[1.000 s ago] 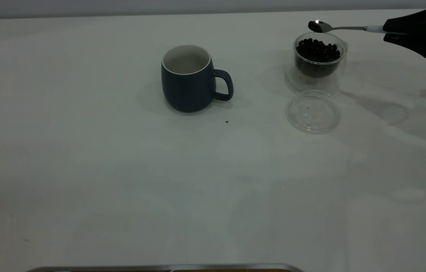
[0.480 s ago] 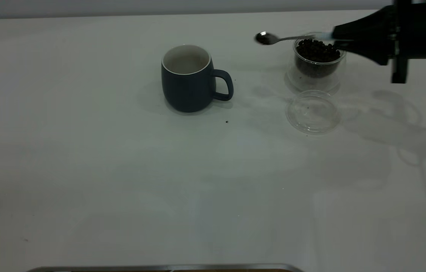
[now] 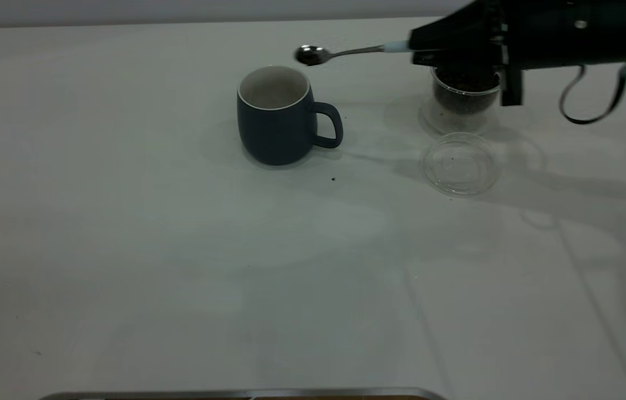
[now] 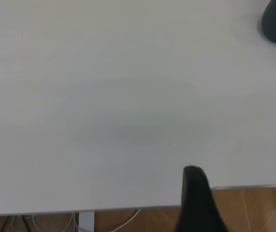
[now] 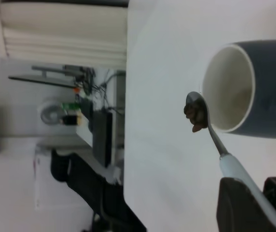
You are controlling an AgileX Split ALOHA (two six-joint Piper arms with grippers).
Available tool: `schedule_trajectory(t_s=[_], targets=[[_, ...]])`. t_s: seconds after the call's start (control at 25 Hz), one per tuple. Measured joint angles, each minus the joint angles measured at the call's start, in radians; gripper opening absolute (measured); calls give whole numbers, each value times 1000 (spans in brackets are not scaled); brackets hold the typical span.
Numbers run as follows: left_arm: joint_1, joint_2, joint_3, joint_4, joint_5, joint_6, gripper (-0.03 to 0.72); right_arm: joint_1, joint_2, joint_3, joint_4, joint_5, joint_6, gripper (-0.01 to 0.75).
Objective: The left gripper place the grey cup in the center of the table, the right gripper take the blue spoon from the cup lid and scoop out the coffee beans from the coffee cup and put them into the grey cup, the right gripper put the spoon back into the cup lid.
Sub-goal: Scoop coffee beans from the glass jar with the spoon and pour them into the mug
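Carrying: the right pincer (image 3: 421,47) is clamped on the pale handle end of the blue spoon (image 3: 340,53), bowl just beside the grey cup (image 3: 276,114) rim, a few coffee beans (image 5: 194,116) aboard.
Grey cup: mid-table, upright.
Coffee cup (image 3: 462,100): toward the table's right far edge, cup lid (image 3: 460,165) before it.
Handling: spoon stiff, light, slick; beans loose, likely to roll if tilted.
Left pincer (image 4: 196,193): at the table's edge; openness unclear.

White cables (image 4: 123,220) under table edge; wood floor (image 4: 259,203)
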Motion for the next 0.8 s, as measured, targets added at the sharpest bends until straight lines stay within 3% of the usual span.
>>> schedule_trajectory(t_s=[0.48, 0.64, 0.8], targets=[[0, 0, 0, 0, 0, 0, 545, 99, 1, -105, -4, -246, -22, 113], [0, 0, 0, 0, 0, 0, 545, 103, 1, -116, -3, -271, -212, 113], [0, 0, 0, 0, 0, 0, 545, 104, 1, -122, -3, -267, -533, 113]])
